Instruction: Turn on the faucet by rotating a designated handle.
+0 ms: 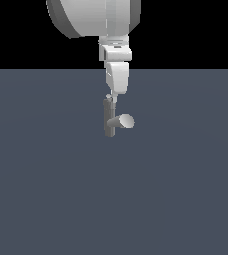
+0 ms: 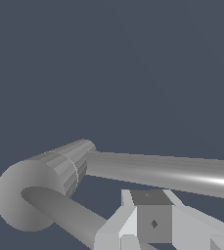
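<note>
Claw (image 2: 152,229), spread unclear, shows at the bottom of the wrist view beside the faucet (image 1: 110,119).

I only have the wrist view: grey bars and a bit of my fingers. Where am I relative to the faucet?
Observer: The arm points straight down, with its fingers at the top of the faucet post.
Operator: Is the faucet upright?
Observer: Yes, the post stands upright on the floor.
Operator: Which way does the spout go?
Observer: The spout sticks out to the exterior view's right, with its pale round face turned toward that camera.
</note>
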